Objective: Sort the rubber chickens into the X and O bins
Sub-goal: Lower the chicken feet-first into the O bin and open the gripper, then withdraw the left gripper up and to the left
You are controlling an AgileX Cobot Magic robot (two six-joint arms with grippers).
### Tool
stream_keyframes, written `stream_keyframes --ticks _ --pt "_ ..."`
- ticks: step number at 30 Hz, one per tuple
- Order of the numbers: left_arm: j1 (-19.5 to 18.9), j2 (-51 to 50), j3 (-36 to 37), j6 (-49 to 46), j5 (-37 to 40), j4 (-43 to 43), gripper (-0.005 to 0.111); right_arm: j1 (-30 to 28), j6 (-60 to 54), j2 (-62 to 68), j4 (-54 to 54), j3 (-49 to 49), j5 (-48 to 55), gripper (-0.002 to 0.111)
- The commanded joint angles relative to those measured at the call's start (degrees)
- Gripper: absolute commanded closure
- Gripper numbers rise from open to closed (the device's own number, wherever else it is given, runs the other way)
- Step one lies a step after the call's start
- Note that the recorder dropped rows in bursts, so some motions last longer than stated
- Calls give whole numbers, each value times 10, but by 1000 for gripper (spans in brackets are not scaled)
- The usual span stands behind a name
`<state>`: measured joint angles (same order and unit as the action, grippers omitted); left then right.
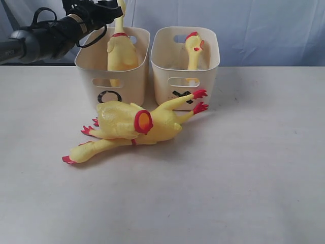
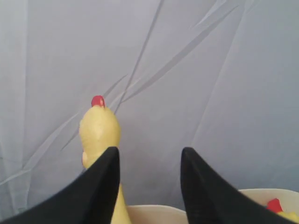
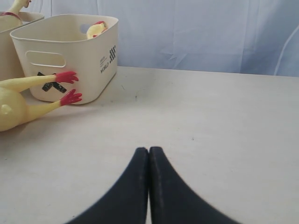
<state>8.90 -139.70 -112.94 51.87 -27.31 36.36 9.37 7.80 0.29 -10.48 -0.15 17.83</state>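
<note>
The O bin (image 1: 96, 68) holds one rubber chicken (image 1: 122, 51) standing upright, its head (image 2: 99, 128) just outside one finger of my left gripper (image 2: 149, 156). That gripper (image 1: 109, 9) hovers open above the O bin with nothing between its fingers. Beside it, the X bin (image 1: 208, 61) holds a second chicken (image 1: 193, 48). Two more chickens (image 1: 127, 127) lie overlapped on the table in front of the bins, red feet (image 3: 67, 77) against the X bin (image 3: 70, 56). Well above bare table to the right of the bins, my right gripper (image 3: 149, 151) is shut and empty; the exterior view does not show it.
The white table (image 1: 244, 168) stretches wide to the right and front of the bins. A grey-blue cloth backdrop (image 1: 264, 30) hangs behind them. The left arm (image 1: 35, 40) reaches in from the upper left.
</note>
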Motion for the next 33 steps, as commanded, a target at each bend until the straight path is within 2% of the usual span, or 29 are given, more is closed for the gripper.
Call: stream_keyframes --ticks 1,4,7,8,10,15,17,25,33 --pt "2 37 -2 0 22 81 67 0 -1 -3 1 1 -3 109" --pt "2 68 -2 22 115 164 79 0 -1 -3 1 1 -3 109" --pt "4 110 11 94 162 270 101 0 -1 -3 1 1 -3 109" --pt "4 125 23 127 161 330 107 0 -1 -3 1 1 -3 109" --pt "4 149 54 185 126 437 107 0 -1 -3 1 1 -3 109" --pt "3 180 103 289 35 622 107 0 -1 -3 1 1 -3 109" --pt "3 196 122 315 29 636 107 0 -1 -3 1 1 -3 109" --pt "-2 279 212 315 26 636 107 0 -1 -3 1 1 -3 109" --pt "-2 380 367 315 40 636 107 0 -1 -3 1 1 -3 109"
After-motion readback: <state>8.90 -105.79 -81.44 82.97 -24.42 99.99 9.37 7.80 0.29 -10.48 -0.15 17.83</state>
